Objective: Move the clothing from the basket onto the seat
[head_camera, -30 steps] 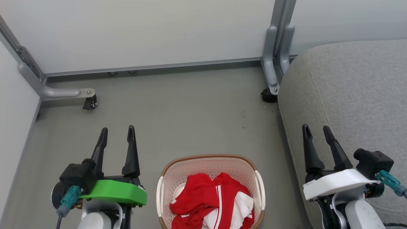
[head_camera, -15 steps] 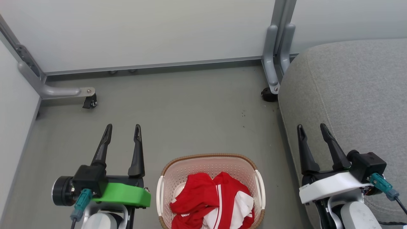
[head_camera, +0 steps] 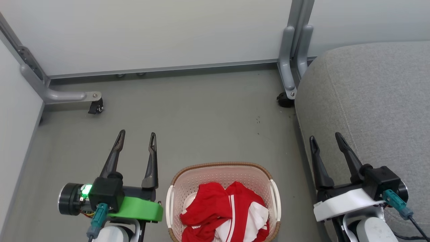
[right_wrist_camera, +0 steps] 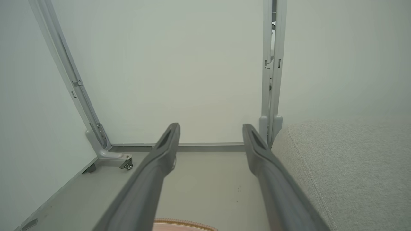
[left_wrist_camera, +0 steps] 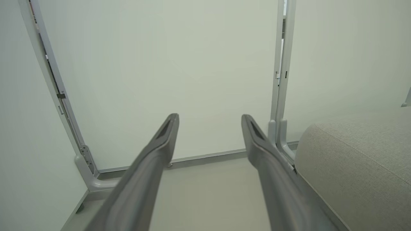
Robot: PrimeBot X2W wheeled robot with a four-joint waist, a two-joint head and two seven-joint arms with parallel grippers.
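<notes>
1. The laundry basket (head_camera: 221,165) stands on the grey floor (head_camera: 201,117), close in front of the robot and between its two arms; the red-and-white clothing (head_camera: 215,208) lies heaped inside it, bunched toward the near side, so by my reckoning the job has not really begun
2. The left gripper (head_camera: 137,133) hangs just left of the basket, above the floor, with its two dark fingers spread wide and nothing between them; they point away toward the far partition panel (head_camera: 151,33), and I take it the arm is held off to the side so that the basket mouth is free
3. The right gripper (head_camera: 325,136) hangs to the right of the basket, over the near left edge of the seat (head_camera: 376,101), its fingers also wide apart and empty
4. The seat, a big grey woven cushion, takes up the right side with its rounded edge near the basket; that looks deliberate, since it leaves only a short carry to the right
5. Both claws aim outward rather than down, so I would expect one to tip down into the heap first; soft cloth like this will sag, and it may snag the brown rim and tug the light basket
</notes>
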